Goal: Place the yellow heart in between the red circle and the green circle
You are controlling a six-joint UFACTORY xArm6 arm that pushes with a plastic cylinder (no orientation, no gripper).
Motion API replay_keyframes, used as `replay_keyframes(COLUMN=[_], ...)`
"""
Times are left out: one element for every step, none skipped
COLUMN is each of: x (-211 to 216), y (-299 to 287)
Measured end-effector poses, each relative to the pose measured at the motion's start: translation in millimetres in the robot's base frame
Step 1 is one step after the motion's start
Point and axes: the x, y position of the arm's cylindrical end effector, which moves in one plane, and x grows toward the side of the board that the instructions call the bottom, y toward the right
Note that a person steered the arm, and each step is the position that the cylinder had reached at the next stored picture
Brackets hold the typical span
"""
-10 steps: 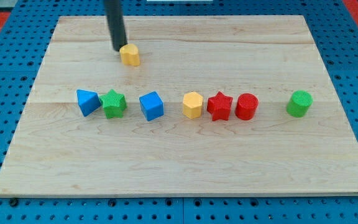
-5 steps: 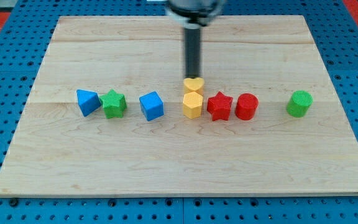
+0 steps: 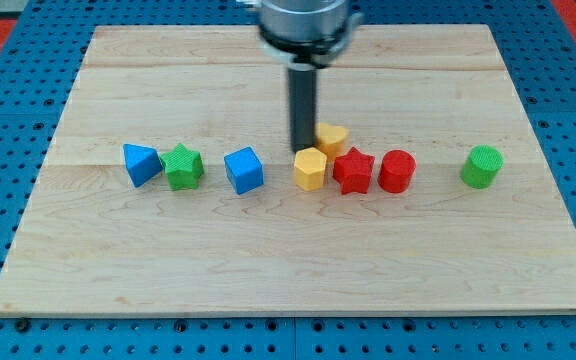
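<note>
Currently wooden board (image 3: 88,260) is carrying a row: blue triangle (image 3: 140,164), green star (image 3: 183,167), blue cube (image 3: 244,170), yellow hexagon (image 3: 310,169), red star (image 3: 353,170), red circle (image 3: 397,171), green circle (image 3: 482,166). Yellow heart (image 3: 332,137) is sitting just above hexagon and star. My tip (image 3: 301,150), bare rod holding nothing, is touching heart's left.

My tip (image 3: 302,148) beside yellow heart (image 3: 332,137) (touching yellow hexagon (image 3: 310,169)).

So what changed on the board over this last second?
My tip pushed the yellow heart from the view's upper left down toward the row, then rightward; it now sits just above the yellow hexagon and red star, with my tip at its left. The red circle, green circle and the other blocks stayed put.
</note>
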Motion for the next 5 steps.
replay_keyframes(x=[-1,-33,-47,-68,-73], y=[52,77,57,72,87])
